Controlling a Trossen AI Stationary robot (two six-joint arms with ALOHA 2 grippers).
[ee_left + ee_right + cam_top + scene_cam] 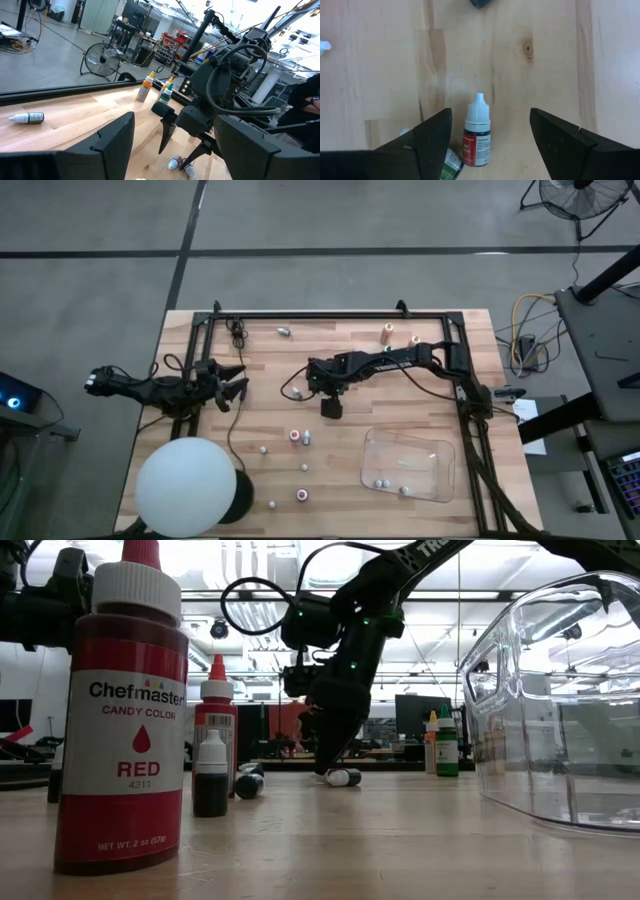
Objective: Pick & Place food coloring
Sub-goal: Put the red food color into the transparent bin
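The right gripper [490, 137] points down at the table [545, 75], fingers spread either side of a lying white-capped food coloring bottle [477, 136], seemingly to grasp it, while the left gripper [232, 383] waits open at the table's left.

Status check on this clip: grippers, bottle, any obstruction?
Right gripper open, straddling a lying white-capped bottle, not gripped. Left gripper open, waiting at table's left. A second bottle lies against the target by one finger.
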